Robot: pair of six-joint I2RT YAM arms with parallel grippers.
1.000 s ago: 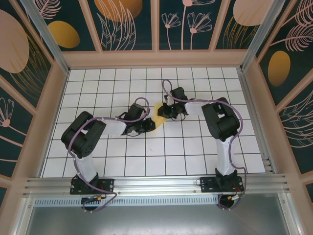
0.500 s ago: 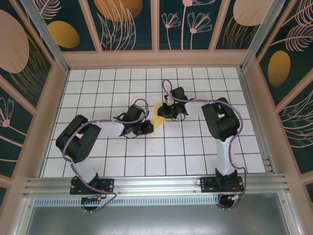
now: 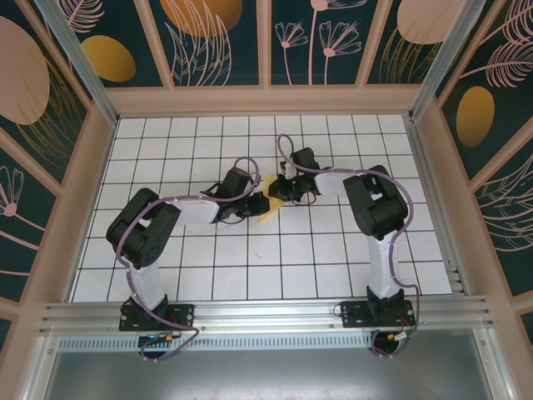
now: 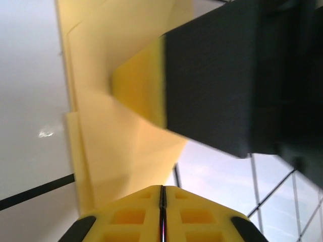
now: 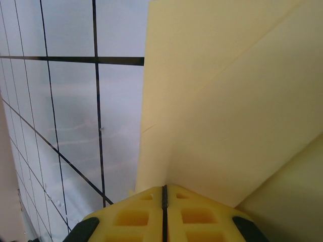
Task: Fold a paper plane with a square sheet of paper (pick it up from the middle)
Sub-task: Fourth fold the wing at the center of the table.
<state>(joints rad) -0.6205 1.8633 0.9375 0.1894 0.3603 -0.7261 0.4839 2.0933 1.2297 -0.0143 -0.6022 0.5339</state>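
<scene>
Left gripper [image 4: 162, 189] and right gripper [image 5: 164, 187], both clamped shut, are at the yellow sheet [image 5: 222, 101], the left moving just above it and the right pressing it down, apparently to steady a fold.

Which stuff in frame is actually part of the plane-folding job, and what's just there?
Job:
- partly folded yellow paper
- right gripper, shut, pressing on it
- left gripper, shut, at the paper

Just there:
- white grid table
- patterned wall panels
- aluminium rail by the arm bases
</scene>
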